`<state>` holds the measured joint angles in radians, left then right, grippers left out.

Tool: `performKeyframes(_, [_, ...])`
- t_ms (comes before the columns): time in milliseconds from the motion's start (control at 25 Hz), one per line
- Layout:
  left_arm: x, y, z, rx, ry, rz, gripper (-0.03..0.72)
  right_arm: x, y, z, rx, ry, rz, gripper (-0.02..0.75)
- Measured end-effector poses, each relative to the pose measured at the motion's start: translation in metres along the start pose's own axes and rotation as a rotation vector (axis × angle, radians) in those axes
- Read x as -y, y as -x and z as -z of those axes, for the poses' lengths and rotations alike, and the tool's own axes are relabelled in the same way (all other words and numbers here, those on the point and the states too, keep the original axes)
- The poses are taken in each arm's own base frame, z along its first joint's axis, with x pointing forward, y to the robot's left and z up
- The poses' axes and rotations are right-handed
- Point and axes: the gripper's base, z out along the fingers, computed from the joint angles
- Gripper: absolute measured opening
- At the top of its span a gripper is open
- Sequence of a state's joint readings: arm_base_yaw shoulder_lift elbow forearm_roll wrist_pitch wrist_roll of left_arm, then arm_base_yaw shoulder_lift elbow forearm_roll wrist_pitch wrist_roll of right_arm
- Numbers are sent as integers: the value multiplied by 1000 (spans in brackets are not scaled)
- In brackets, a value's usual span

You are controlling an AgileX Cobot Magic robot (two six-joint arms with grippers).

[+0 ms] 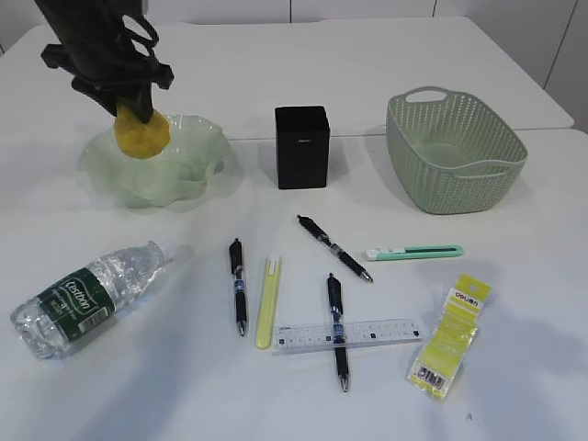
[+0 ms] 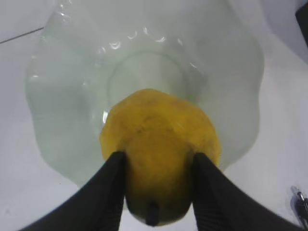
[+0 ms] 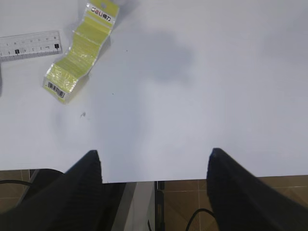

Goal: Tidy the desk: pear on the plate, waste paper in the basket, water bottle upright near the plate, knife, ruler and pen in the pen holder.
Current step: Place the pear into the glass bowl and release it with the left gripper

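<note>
White counter (image 1: 386, 55) carries all items. Left end effector (image 2: 159, 166) pinches the pear (image 2: 161, 144), stem toward the wrist, directly above the plate (image 2: 62, 96) at far left. Right end effector (image 3: 154, 161) stands spread and empty over the counter's near edge, with the waste paper (image 3: 79, 50) and the ruler (image 3: 31, 44) ahead of it. Pen holder (image 1: 301, 147) stands at centre, basket (image 1: 455, 152) at far right. Water bottle (image 1: 87, 296) lies on its side, near left.
</note>
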<state>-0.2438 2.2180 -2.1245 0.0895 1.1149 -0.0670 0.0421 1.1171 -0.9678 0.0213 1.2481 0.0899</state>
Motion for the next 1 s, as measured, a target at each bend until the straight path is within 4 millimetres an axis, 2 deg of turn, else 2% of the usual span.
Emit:
performKeyframes(200, [3, 6, -29, -1, -15, 8, 290, 0, 0, 0, 0, 0, 0, 533])
performKeyframes(440, [-1, 1, -64, -49, -13, 20, 290, 0, 0, 0, 0, 0, 0, 532])
performKeyframes(800, [-26, -4, -82, -69, -27, 90, 290, 0, 0, 0, 0, 0, 0, 533])
performKeyframes(1000, [-25, -5, -89, -70, -47, 105, 290, 0, 0, 0, 0, 0, 0, 532])
